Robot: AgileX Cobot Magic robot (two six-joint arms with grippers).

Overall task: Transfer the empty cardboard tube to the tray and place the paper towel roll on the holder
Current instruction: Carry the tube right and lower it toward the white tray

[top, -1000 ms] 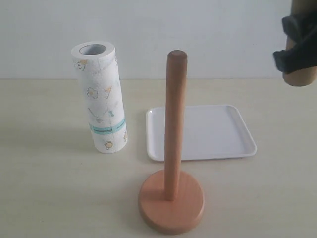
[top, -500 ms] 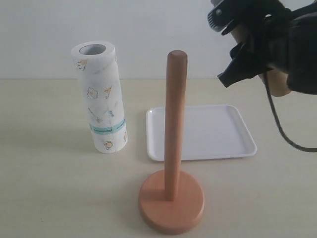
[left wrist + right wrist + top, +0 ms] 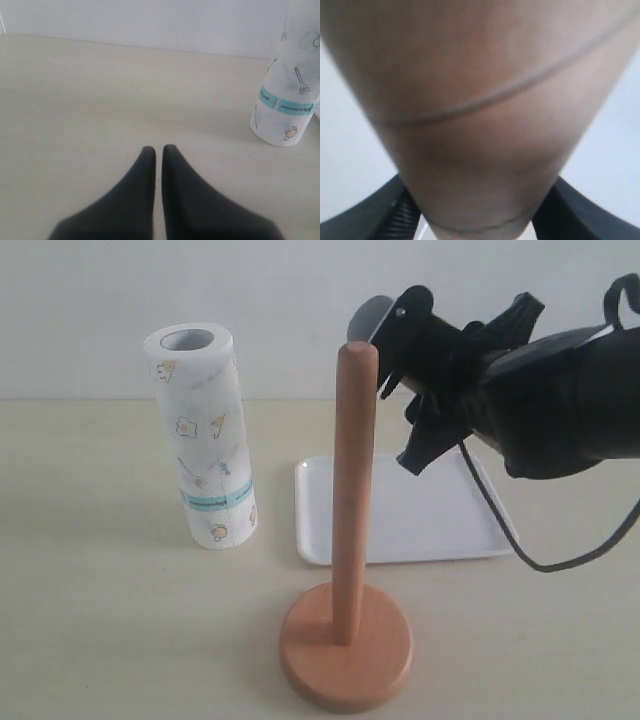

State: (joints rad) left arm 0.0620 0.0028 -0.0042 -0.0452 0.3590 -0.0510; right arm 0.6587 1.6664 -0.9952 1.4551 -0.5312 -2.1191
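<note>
The empty cardboard tube [image 3: 480, 100] fills the right wrist view, brown and blurred, with my right gripper [image 3: 480, 220] shut on it, a dark finger on each side. In the exterior view that gripper [image 3: 402, 340] hovers above the white tray [image 3: 400, 525], close beside the top of the holder [image 3: 352, 490]. The arm hides most of the tube there. The paper towel roll [image 3: 200, 435] stands upright on the table, left of the holder. My left gripper [image 3: 158, 148] is shut and empty, well above the bare table, with the roll [image 3: 287, 95] off to one side.
The holder's round base [image 3: 346, 645] sits near the table's front edge. A black cable [image 3: 500, 530] hangs from the right arm over the tray's right part. A white wall stands behind the table.
My right arm has swung from the upper right corner leftward and down with the tube, and now sits above the tray beside the holder's top. The roll, holder and left gripper have stayed put.
</note>
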